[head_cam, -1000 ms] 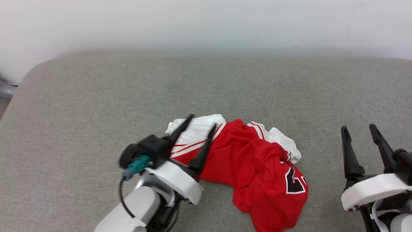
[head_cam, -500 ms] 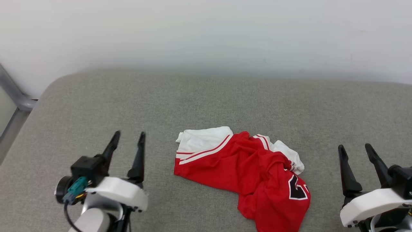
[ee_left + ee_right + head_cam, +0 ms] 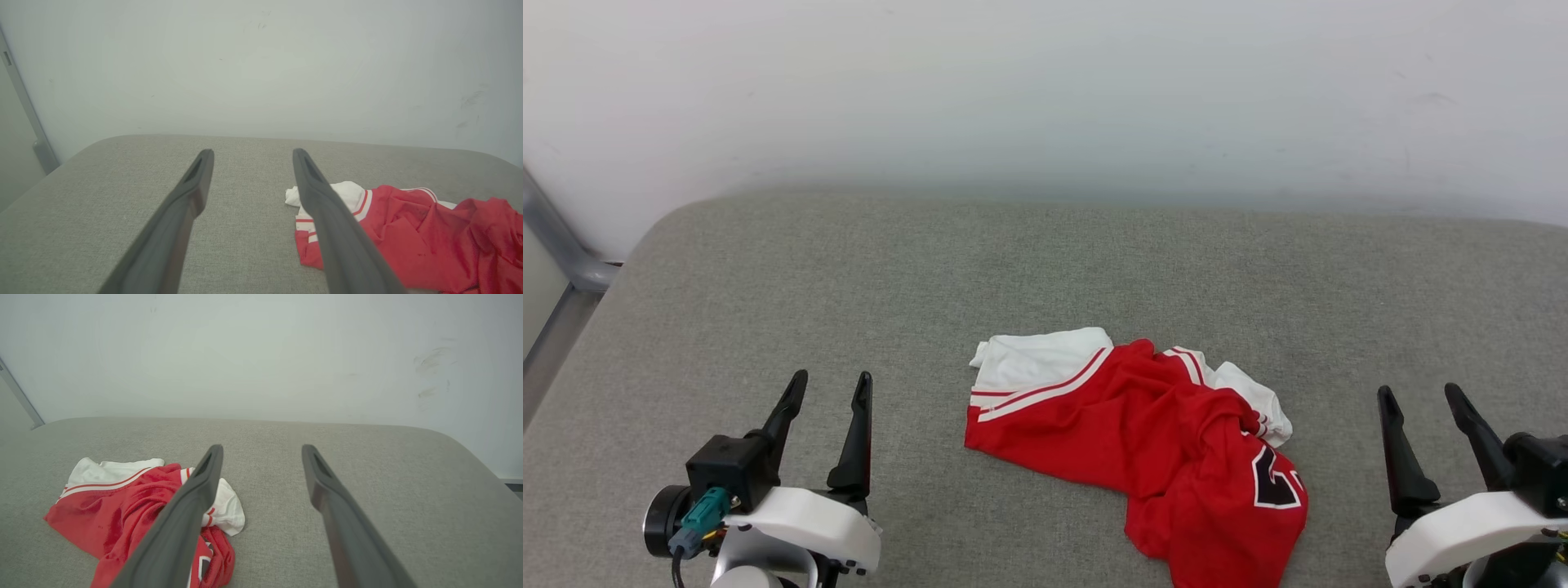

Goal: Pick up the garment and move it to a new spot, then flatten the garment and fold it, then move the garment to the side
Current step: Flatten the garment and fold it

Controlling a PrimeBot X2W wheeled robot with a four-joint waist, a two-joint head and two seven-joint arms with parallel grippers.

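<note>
On the pad [image 3: 1013, 261]: garment [image 3: 1127, 416] lies crumpled right of centre, between left gripper [image 3: 832, 377] and right gripper [image 3: 1418, 392], touching neither.
Colours: red body; white sleeve [image 3: 1037, 355] with red-and-white striped trim spread at its far-left end; a second white sleeve is bunched at its far-right side.
Writing: one black, white-edged character [image 3: 1274, 482] sits on the near-right fold. It is creased and partly tucked under, so it cannot be read with certainty.
Cut off: the garment's near hem runs off the bottom edge of the head view, and its right part leaves the left wrist view.
Hidden: in the right wrist view a dark finger [image 3: 184, 522] crosses the garment's middle; in the left wrist view a finger covers part of the spread sleeve.
Left pincer: fingers apart, nothing between them, over bare pad left of the garment.
Right pincer: fingers apart, empty, well right of the garment; housing clipped by the frame corner.
Left housing: teal plug [image 3: 707, 510] with a dark cable.
Background: pale wall [image 3: 1045, 82]; faint scuffs [image 3: 429, 363], no legible shape.
Pad's left edge: grey bar [image 3: 556, 245], partly out of frame.
</note>
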